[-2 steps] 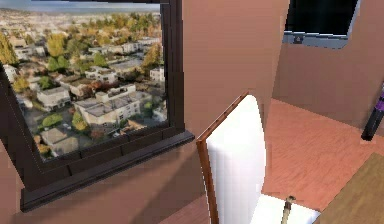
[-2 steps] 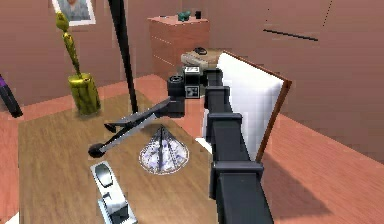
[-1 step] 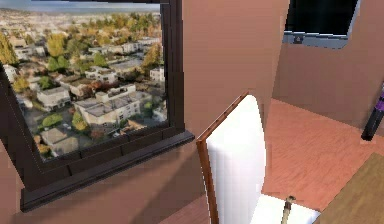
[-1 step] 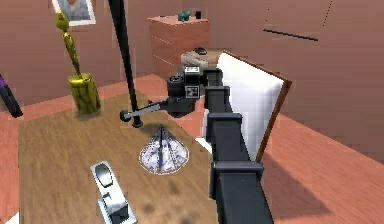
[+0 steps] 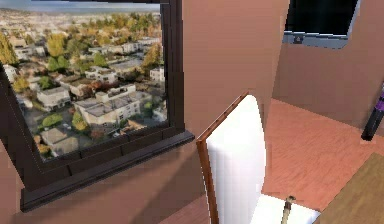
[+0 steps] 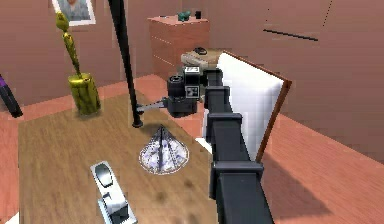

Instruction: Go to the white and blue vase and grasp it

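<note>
On the wooden table lies a low, round whitish-grey thing with dark lines, just left of the dark arm bar. It could be the vase, but its shape does not settle that. The gripper reaches left from its dark body, above and behind that thing. A thin black pole stands on the table right at the fingers, so I cannot tell whether the gripper holds anything.
A yellow vase with a golden stalk stands at the table's far left, and a white-grey object lies near the front. A white chair stands by the table. A dresser is at the back wall. A big dark-framed window looks out on a town.
</note>
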Controlling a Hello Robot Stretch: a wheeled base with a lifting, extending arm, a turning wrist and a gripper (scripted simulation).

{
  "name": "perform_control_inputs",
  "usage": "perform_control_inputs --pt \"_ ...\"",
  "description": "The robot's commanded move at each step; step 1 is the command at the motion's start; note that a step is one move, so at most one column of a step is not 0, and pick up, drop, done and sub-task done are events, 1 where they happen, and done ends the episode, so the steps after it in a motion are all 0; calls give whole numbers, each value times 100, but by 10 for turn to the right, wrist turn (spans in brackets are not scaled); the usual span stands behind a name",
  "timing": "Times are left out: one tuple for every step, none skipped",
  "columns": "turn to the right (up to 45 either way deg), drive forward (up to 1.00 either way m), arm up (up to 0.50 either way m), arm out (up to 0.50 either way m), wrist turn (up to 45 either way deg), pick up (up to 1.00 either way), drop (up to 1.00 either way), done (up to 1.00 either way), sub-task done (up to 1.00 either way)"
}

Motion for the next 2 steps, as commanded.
perform_control_inputs --pt "0 0 -30 0 0 0 0 0 0" --pt "0 0 0 0 0 100 0 0 0"
